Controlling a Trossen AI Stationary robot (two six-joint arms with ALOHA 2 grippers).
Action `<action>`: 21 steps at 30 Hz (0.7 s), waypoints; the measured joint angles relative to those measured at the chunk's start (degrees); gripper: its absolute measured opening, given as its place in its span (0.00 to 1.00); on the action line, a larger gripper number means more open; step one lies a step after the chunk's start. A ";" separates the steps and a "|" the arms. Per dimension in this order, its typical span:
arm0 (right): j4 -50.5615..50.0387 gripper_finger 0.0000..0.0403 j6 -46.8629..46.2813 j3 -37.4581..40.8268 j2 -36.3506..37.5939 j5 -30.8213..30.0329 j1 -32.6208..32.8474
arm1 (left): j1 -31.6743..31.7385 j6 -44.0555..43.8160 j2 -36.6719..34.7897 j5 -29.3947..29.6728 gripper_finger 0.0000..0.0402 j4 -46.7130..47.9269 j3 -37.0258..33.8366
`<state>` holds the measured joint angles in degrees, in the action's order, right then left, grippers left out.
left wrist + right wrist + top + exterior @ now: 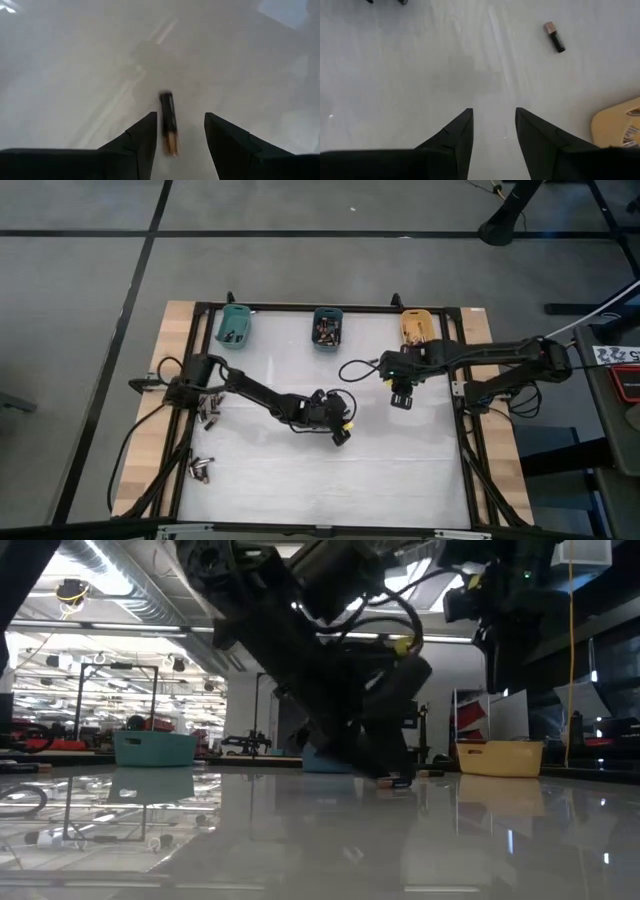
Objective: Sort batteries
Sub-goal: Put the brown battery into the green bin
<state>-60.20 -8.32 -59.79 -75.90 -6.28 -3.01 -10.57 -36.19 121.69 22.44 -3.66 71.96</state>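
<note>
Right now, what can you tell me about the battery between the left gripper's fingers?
The battery is a slim cylindrical cell, black over most of its length with a coppery band at one end. It lies flat on the white table, in the gap between the left gripper's open fingers, close to one finger. Whether they touch cannot be told.

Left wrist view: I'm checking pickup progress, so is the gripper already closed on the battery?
No. The left gripper is open, its fingers apart, and the battery lies on the table between them, untouched.

Grey floor [300, 270] with dark seams; bright ceiling lights [110, 560].
</note>
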 joint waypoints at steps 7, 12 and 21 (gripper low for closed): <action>0.03 0.36 0.07 0.02 1.84 -0.52 0.00 | -2.10 -0.03 2.56 5.18 0.34 1.29 0.31; 0.03 0.36 -0.02 0.02 1.97 -0.66 0.02 | -3.70 0.58 2.71 9.48 0.15 4.36 0.34; 0.11 0.36 -1.79 0.02 1.97 -0.66 0.02 | -3.40 -3.72 2.77 9.50 0.08 4.96 0.14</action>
<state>-60.10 -10.11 -59.77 -73.93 -6.94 -2.98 -13.97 -39.91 124.46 31.94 1.30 72.11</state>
